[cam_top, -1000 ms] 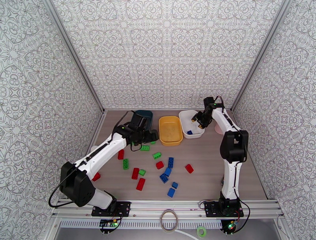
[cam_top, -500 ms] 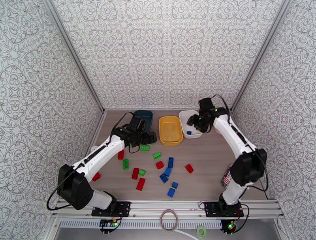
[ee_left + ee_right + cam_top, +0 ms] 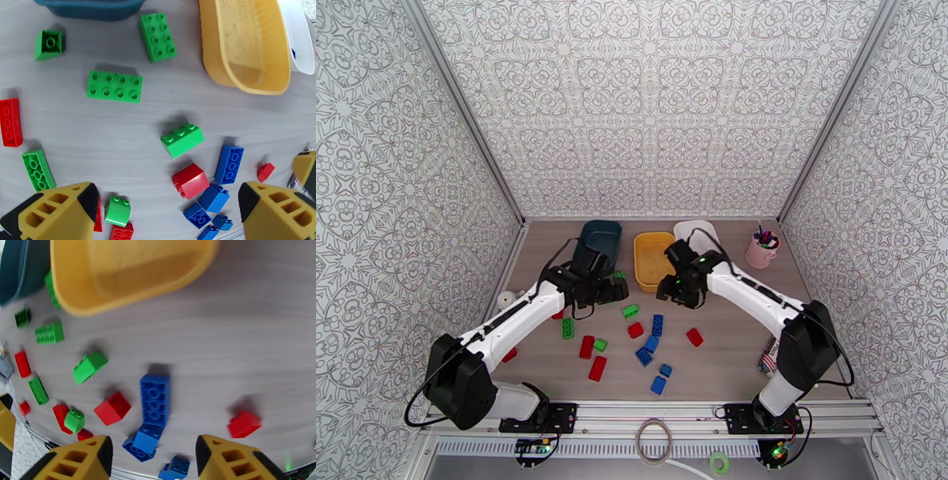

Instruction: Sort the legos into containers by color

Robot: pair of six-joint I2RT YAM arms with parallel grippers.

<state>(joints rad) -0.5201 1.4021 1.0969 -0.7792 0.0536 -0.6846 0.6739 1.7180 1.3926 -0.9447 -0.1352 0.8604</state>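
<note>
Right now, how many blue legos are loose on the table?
5, in one cluster: a long lego farthest back, two just nearer it, two nearest the bases. The right arm covers part of the white tub, so more may be hidden there.

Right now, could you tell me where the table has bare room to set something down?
The widest bare patch of table lies on the right, bordered by the lone red brick, the flag-patterned packet and the near rail. Another sits between the right arm and the pink cup. The middle, in front of the yellow tub, is crowded with bricks.
</note>
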